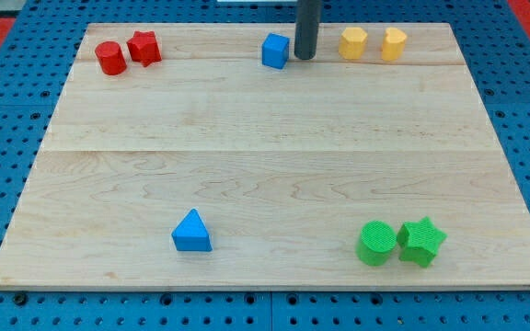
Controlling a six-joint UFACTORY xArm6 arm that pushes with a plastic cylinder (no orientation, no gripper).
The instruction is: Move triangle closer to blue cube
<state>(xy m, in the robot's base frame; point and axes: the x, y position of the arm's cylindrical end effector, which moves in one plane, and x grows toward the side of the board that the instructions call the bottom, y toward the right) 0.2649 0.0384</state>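
Observation:
A blue triangle (pixel 191 232) lies near the view's bottom, left of centre, on the wooden board (pixel 274 147). A blue cube (pixel 275 51) sits near the view's top, about centre. My tip (pixel 305 57) stands just right of the blue cube, close to it or touching it, and far from the triangle.
A red cylinder (pixel 110 58) and a red star-like block (pixel 144 48) sit at the top left. Two yellow blocks (pixel 353 42) (pixel 394 43) sit at the top right of my tip. A green cylinder (pixel 376 244) and a green star-like block (pixel 421 242) sit at the bottom right.

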